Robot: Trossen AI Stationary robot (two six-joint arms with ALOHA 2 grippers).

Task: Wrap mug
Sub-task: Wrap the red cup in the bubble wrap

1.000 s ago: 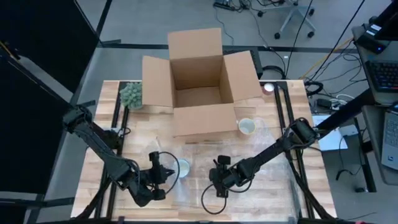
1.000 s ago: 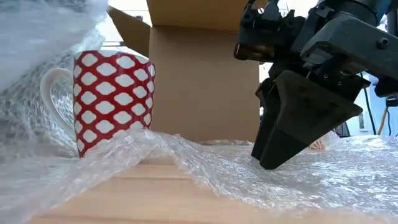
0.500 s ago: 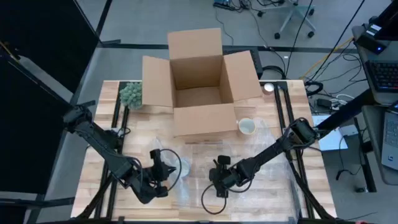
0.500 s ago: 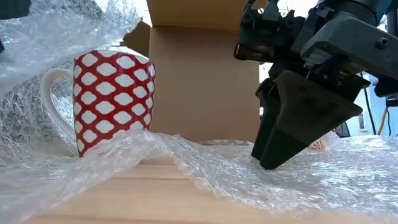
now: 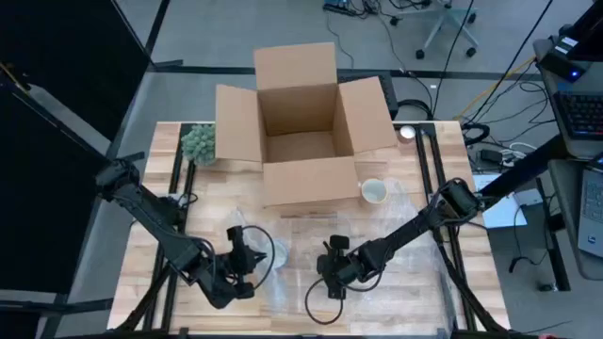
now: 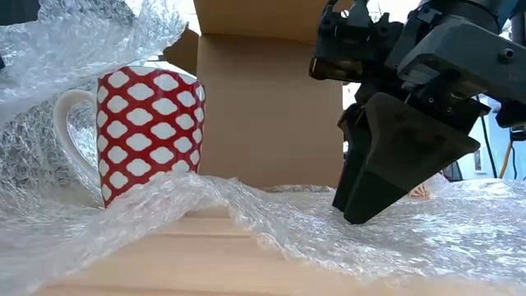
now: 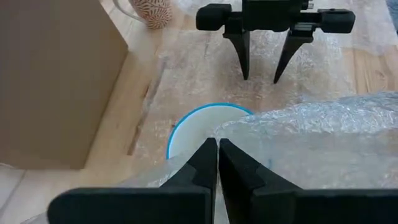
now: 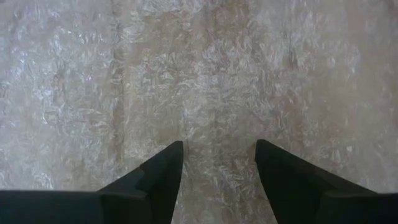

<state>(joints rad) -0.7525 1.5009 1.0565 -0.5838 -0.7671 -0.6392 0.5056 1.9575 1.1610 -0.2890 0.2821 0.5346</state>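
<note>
My left gripper point(image 7: 217, 163) has its fingers pressed together on a fold of the bubble wrap point(image 7: 323, 143), pinching the sheet and holding it lifted over the mug point(image 6: 136, 131). From its wrist camera I look down on the mug's blue-edged rim, half covered by the raised wrap. In the low view the red and white mug stands upright on the wrap, its handle to the picture's left, with the lifted sheet hanging above and behind it.

My right gripper point(image 8: 219, 167) has its fingers spread apart and empty, pointing down at the flat part of the wrap, close to the sheet; I cannot tell if the tips touch it. It sits just right of the mug, near the front of the table point(image 5: 419, 287).

Farther back, a cardboard box point(image 5: 303, 127) stands open at the middle. A second cup point(image 5: 374, 191) sits just right of the box's near corner. A small green plant point(image 5: 199, 143) is at the far left.
</note>
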